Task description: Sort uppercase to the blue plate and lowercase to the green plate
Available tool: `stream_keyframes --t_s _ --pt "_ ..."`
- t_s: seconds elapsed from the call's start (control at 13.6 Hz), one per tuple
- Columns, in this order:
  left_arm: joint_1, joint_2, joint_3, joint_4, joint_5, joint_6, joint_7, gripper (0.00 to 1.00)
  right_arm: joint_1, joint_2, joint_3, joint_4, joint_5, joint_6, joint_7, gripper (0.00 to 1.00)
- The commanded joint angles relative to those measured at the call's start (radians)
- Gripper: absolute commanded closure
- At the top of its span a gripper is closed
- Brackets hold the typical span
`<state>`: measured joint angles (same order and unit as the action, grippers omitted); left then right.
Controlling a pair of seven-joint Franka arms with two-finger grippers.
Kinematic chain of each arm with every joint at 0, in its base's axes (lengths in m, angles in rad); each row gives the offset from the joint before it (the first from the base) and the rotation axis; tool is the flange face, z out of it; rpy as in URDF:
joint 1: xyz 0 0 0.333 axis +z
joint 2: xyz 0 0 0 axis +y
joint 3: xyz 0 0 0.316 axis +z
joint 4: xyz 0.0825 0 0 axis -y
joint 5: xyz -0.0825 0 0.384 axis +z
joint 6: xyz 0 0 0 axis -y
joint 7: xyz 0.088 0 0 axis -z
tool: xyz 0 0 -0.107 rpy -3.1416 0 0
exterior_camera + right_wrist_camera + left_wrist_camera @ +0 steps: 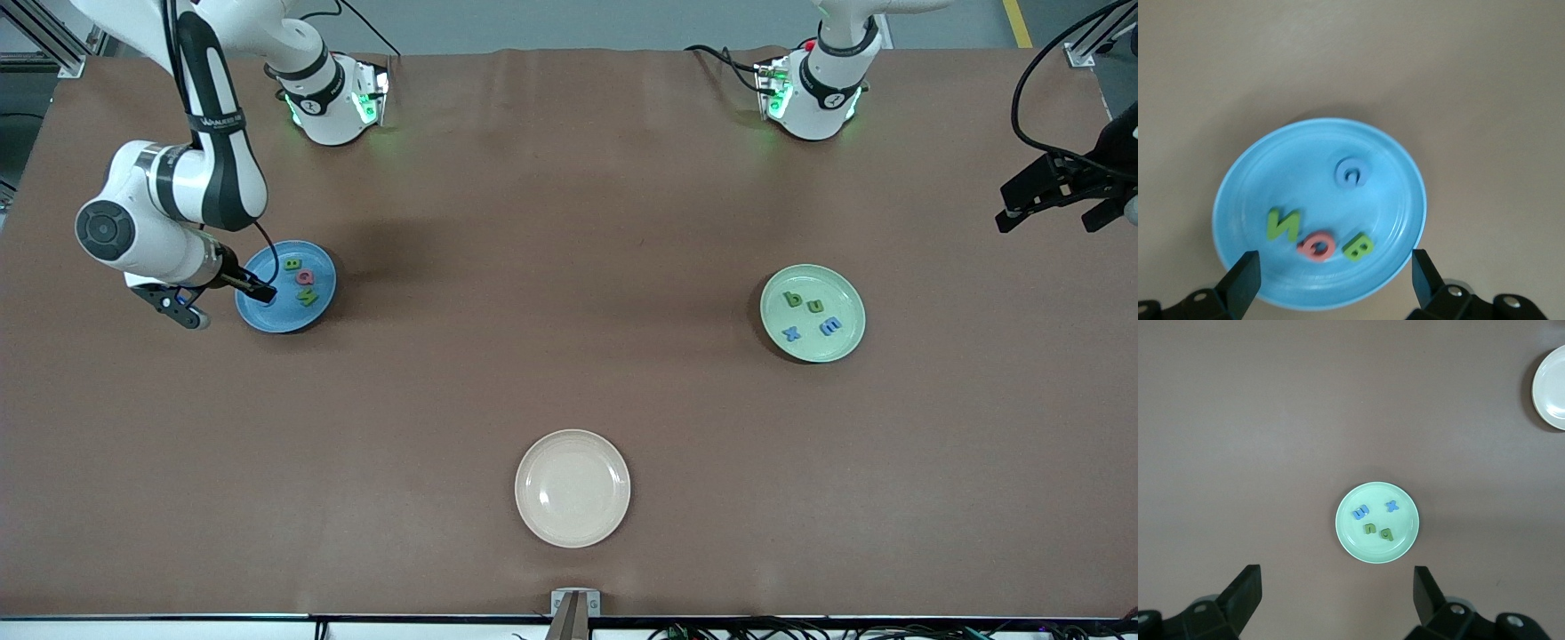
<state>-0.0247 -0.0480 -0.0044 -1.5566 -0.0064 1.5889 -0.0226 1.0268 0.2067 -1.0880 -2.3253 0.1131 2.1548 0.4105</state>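
right gripper [1331, 280] – jaws wide, over blue plate [258, 316] | left gripper [1338, 600] – wide, waiting | lowercase [807, 316] in green plate [849, 338]

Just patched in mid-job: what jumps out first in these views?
The blue plate at the right arm's end holds four capitals, N, Q, B and G, with the right claw open over its rim. The green plate toward the left arm's end holds b, u, x and m, while the left claw waits open at the table's edge. A cream plate lies nearest the front camera.
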Motion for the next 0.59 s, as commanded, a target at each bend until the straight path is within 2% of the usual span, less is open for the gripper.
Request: stream_keyframes --t_s 0.0,0.22,0.51 --pt "0.008 -0.01 -0.008 -0.011 -0.004 0.013 0.013 0.0 0.021 -0.038 -0.004 0.137 -0.018 -0.206 -0.05 0.0" --pt "0.008 -0.01 -0.008 -0.011 -0.004 0.01 0.013 0.0 0.025 -0.032 -0.003 0.425 -0.004 -0.575 -0.087 0.0" --pt "0.006 -0.01 -0.008 -0.011 -0.004 0.003 0.004 0.0 0.073 -0.03 -0.003 0.668 0.005 -0.809 -0.101 0.0"
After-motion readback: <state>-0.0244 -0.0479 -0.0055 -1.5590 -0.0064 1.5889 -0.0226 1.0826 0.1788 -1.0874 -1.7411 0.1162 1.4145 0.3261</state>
